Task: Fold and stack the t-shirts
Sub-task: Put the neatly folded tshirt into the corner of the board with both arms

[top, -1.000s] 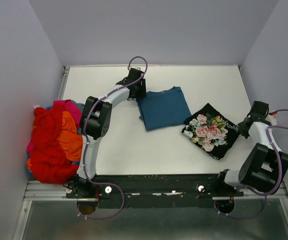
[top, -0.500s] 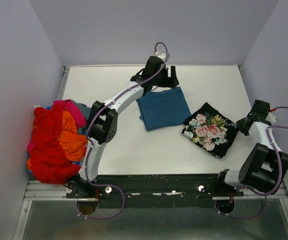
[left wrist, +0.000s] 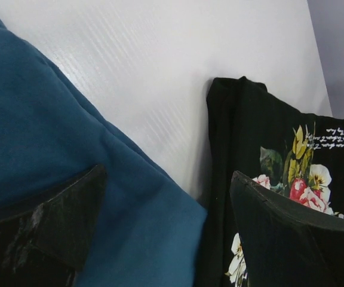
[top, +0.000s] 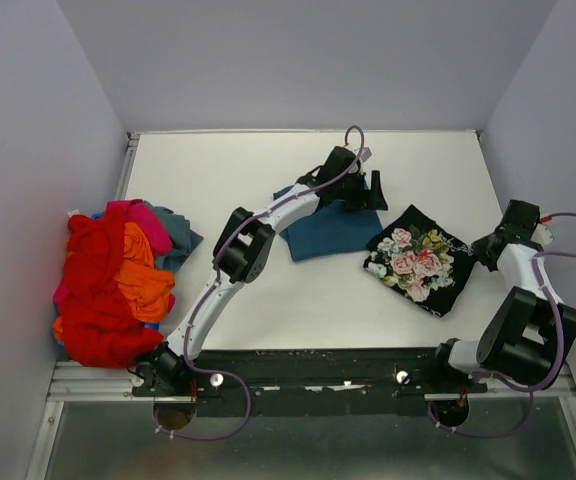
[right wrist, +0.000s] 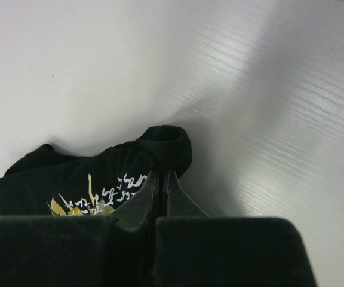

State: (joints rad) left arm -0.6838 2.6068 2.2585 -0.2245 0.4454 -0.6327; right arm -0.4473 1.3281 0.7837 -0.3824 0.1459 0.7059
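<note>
My left gripper (left wrist: 167, 179) hangs with jaws spread wide over the edge of the teal-blue shirt (top: 323, 235), just beside the black rose-print shirt (top: 418, 262). My right gripper (right wrist: 162, 176) has its fingers pressed together at that black shirt's outer corner, cloth nipped or not I cannot tell. Closing the left here could catch both shirts' edges, or only one layer, and undo a fold when I lift
</note>
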